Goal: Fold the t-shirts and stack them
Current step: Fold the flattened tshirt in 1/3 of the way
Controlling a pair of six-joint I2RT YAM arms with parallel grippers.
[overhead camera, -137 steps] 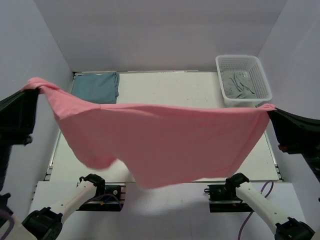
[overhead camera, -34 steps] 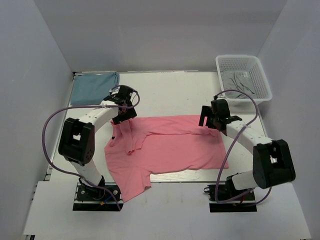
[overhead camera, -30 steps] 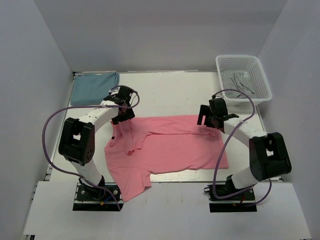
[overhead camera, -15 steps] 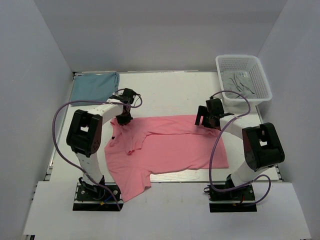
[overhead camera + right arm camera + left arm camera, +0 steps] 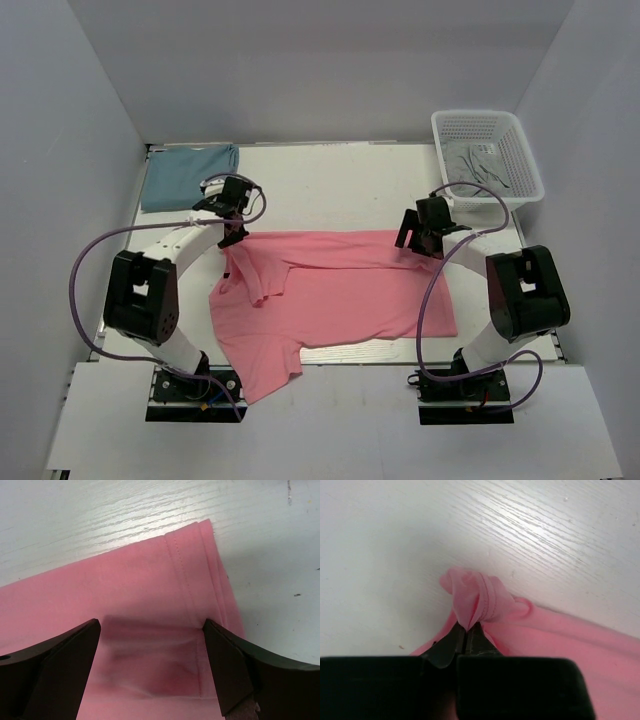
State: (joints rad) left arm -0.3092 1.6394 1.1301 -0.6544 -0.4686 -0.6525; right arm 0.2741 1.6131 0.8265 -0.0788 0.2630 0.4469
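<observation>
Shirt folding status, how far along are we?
Done: the teal-blue t-shirt lies folded at the far left corner of the table. In hand: the pink t-shirt is spread out, unfolded; the left pincer is shut on its bunched corner, the right pincer open over its hem corner. Left: fold the pink one, stack it on the teal, then probably the grey cloth in the basket.

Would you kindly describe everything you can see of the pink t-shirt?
The pink t-shirt is soft salmon cloth with stitched hems. It is spread mostly flat across the table, wrinkled on its left, and its near-left part reaches past the front edge. The left gripper is shut on a bunched far-left corner; the right gripper is open astride the far-right hemmed corner.
</observation>
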